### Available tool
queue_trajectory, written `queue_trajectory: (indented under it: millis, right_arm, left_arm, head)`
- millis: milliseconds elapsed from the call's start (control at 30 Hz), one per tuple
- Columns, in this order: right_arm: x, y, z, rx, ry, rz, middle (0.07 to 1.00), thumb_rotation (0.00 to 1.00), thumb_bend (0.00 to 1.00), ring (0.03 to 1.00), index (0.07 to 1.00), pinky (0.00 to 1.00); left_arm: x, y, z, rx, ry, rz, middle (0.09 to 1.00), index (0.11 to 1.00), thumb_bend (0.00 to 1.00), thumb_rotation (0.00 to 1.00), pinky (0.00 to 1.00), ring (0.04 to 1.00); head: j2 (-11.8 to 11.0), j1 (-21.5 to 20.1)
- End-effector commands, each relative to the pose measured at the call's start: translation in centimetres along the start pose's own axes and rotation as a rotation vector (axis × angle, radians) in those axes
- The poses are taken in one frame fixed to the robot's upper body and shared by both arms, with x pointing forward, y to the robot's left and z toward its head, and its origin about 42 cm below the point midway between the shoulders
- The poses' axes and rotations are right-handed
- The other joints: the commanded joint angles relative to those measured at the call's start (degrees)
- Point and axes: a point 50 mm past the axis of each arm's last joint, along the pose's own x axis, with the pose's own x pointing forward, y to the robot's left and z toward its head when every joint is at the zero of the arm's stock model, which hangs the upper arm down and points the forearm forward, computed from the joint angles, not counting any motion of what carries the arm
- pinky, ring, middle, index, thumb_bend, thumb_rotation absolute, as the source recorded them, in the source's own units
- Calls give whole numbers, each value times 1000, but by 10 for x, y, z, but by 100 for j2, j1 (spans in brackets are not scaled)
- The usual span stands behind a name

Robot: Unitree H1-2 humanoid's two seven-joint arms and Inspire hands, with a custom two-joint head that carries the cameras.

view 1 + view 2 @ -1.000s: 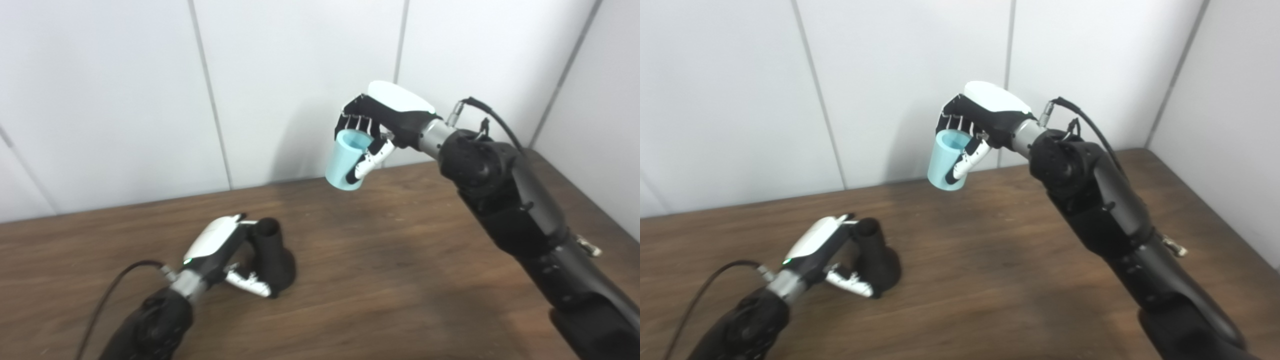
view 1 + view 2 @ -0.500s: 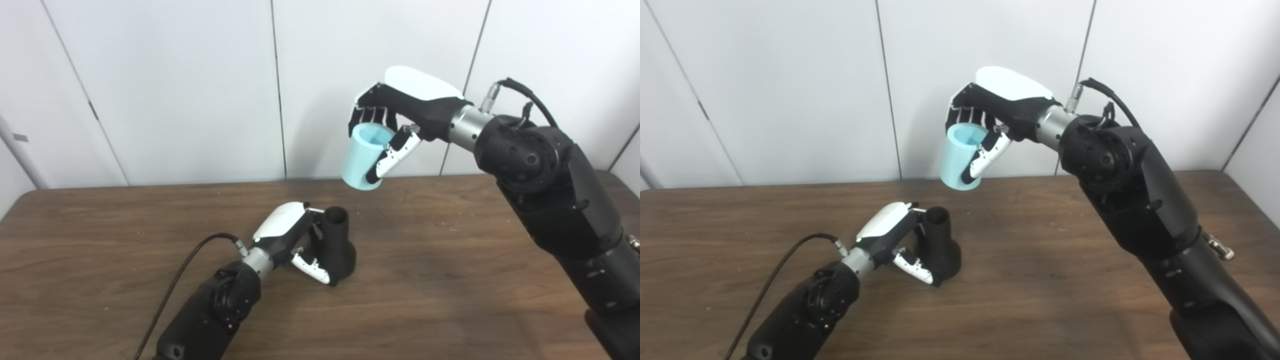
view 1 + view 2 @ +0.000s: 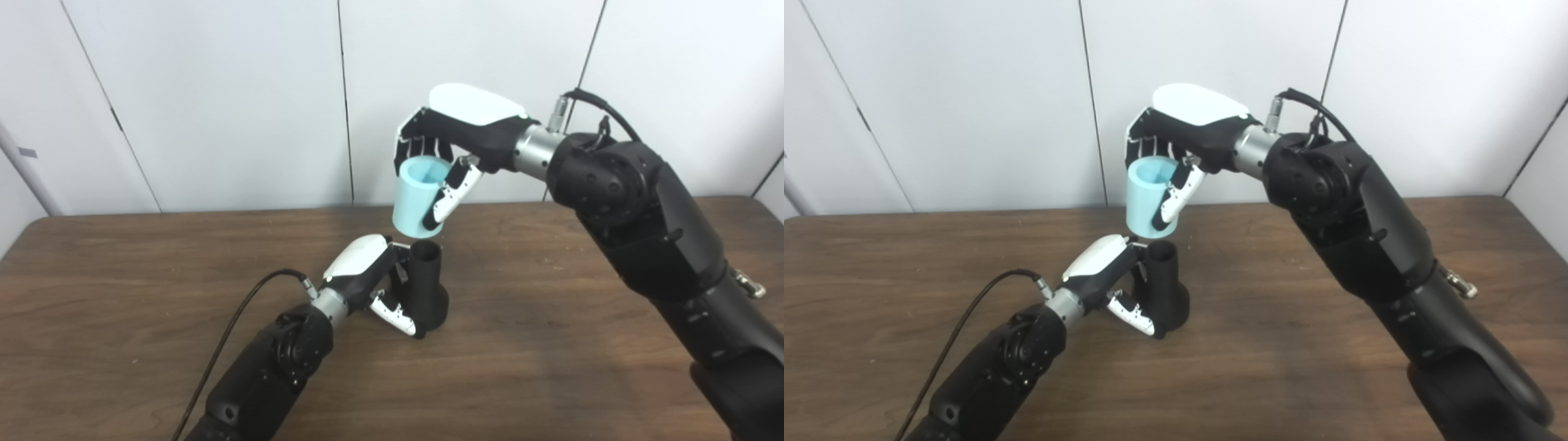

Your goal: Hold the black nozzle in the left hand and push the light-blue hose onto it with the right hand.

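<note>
The black nozzle (image 3: 427,285) stands upright on the brown table (image 3: 551,343), its narrow open neck pointing up and its wide base down. My left hand (image 3: 367,278) is shut on it from the left, fingers wrapped round its lower body. The light-blue hose (image 3: 418,196), a short wide tube, hangs in the air just above and slightly left of the nozzle's mouth, tilted a little. My right hand (image 3: 456,131) is shut on the hose, fingers over its far side and thumb on its near side. A small gap separates hose and nozzle.
White wall panels (image 3: 214,92) rise right behind the table's far edge. A black cable (image 3: 233,331) trails from my left forearm across the tabletop. My bulky right arm (image 3: 643,245) crosses the right side of the table.
My right hand has carried the hose left and slightly up, from the right of the nozzle to just over its mouth. The camera shifted strongly over the last second. The left hand keeps its hold.
</note>
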Motion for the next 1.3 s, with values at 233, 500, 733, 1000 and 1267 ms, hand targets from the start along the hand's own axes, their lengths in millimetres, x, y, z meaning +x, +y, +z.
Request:
queue_trajectory:
  millis: [233, 500, 733, 1000, 1267]
  right_arm:
    - [5, -23, 10, -49, -30, -18, 475, 0, 505, 459, 471, 415]
    - [6, -22, 4, -49, -19, 5, 476, 0, 505, 465, 463, 419]
    - [5, -22, 0, -63, -19, 10, 475, 0, 505, 454, 474, 408]
    - [5, -21, 0, -67, -20, 15, 475, 0, 505, 455, 473, 422]
    - [11, -16, 3, -55, -14, 19, 478, 0, 505, 468, 465, 413]
  left_arm:
    - [0, -10, 3, 37, -5, -88, 451, 504, 525, 0, 1000, 600]
    - [-8, -7, -6, 52, 11, -96, 463, 499, 526, 0, 1000, 600]
    - [-13, -6, -9, 71, 27, -100, 442, 507, 524, 0, 1000, 599]
    - [-19, -7, -14, 79, 58, -113, 473, 494, 526, 0, 1000, 601]
    - [-28, -1, -20, 66, 66, -110, 475, 493, 526, 0, 1000, 607]
  head:
    - [61, 12]
    - [101, 117]
    - [126, 299]
    - [96, 312]
    - [123, -4]
